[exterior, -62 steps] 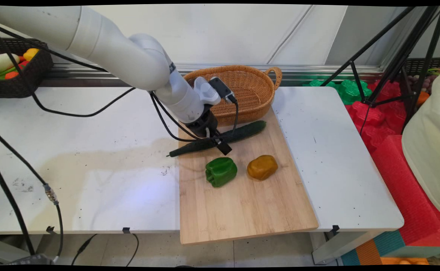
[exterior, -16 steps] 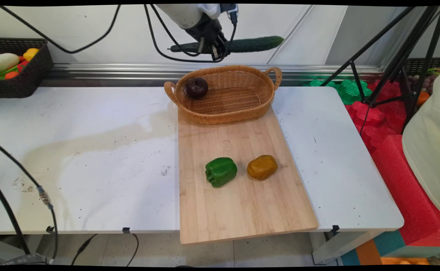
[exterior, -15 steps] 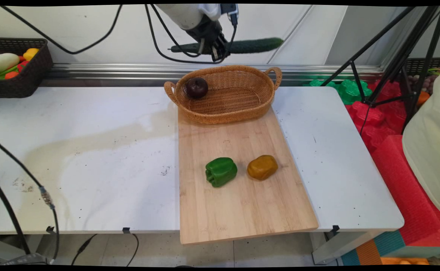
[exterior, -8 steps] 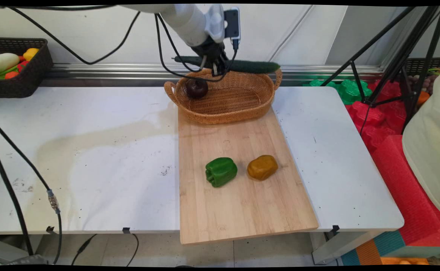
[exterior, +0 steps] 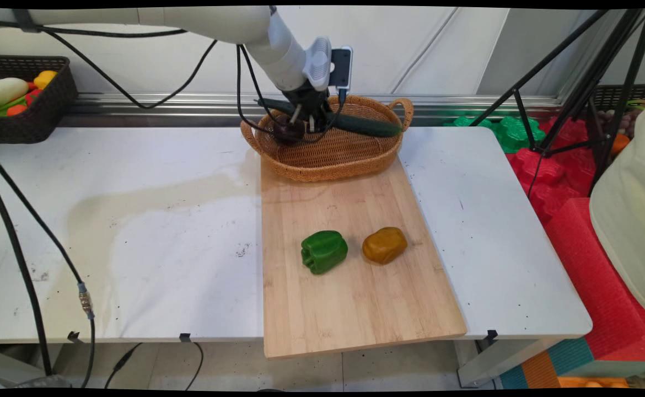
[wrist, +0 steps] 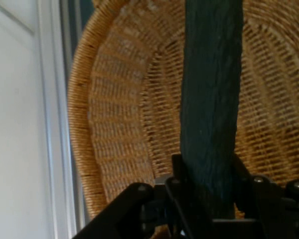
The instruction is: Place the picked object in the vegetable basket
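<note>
Main view showed the white table carrying a wooden board along its right half, with a wicker basket at the board's far edge. Over the basket, the gripper hung with its jaws pinching a long cucumber near its stem half, so that the thicker end tilted down toward the basket's right handle; whether it touched the weave could not be determined. A green pepper and a yellow pepper lay side by side, apart, mid-board. A dark round fruit rested inside the basket's left end, just beside the gripper.
</note>
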You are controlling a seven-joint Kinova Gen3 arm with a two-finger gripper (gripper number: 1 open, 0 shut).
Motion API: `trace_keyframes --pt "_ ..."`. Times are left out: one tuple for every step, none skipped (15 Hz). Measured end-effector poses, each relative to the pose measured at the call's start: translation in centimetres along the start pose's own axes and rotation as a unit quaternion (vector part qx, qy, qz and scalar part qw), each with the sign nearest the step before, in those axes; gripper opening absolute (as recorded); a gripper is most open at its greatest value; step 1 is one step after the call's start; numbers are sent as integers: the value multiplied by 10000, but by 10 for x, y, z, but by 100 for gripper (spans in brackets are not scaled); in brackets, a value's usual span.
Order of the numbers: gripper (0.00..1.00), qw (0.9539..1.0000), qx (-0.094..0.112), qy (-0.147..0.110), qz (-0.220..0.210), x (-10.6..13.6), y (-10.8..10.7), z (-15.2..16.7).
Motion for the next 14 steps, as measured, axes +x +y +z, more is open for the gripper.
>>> trace_keyframes --pt "0 10000 -35 -14 51 -1 2 3" --pt "0 9999 -56 -26 83 -1 3 5" --pt "0 9999 -85 -33 129 -2 4 8" --pt "0 9998 -114 -43 180 -2 6 11" --pt "0 9996 -137 -44 231 -3 7 13" --pt "0 9995 -155 -46 277 -3 8 14" --pt "0 9993 -175 -47 322 -4 9 15" --pt "0 9991 -191 -42 375 -3 10 16" --pt "100 9989 -201 -38 416 -3 11 16" --pt "100 9987 -205 -29 455 -3 12 16" --pt "100 9986 -204 -17 490 -3 13 16" --pt "100 9985 -201 -6 511 -3 14 15" --pt "100 9984 -199 -2 520 -4 14 14" --pt "100 9984 -192 7 537 -4 15 12"
